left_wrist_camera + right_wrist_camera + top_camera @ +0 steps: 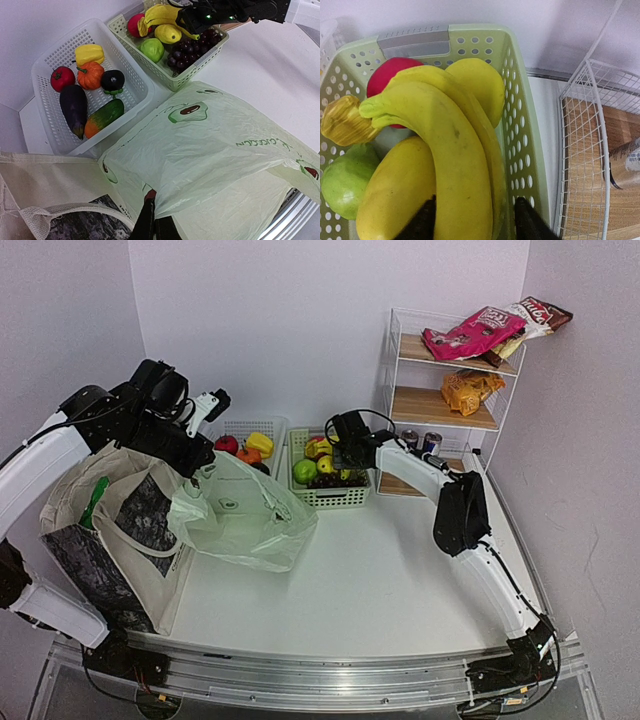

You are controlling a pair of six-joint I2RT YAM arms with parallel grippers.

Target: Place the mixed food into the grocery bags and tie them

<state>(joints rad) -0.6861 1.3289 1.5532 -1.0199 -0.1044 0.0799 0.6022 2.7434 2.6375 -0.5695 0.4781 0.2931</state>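
Observation:
My left gripper [205, 455] [152, 202] is shut on the edge of the pale-green avocado-print plastic bag [250, 520] [215, 145], which spreads over the table beside the cream canvas tote [110, 530] [40, 180]. My right gripper [333, 448] [472, 220] reaches down into the green basket [340, 498] [520, 100]. It is open, its fingers straddling the yellow bananas [455, 150] [160, 12]: the left finger touches them and the right one stands by the basket wall. A dark grape bunch [187, 50] lies in the same basket. An orange crisp packet [470, 390] and drink cans [420, 440] sit on the rack.
A white basket [272, 428] [50, 65] with an eggplant, a pepper and other vegetables stands left of the green one. The white wire rack [392, 350] rises at the back right, with a pink crisp packet [470, 332] on top. A green apple [342, 180] lies beside the bananas.

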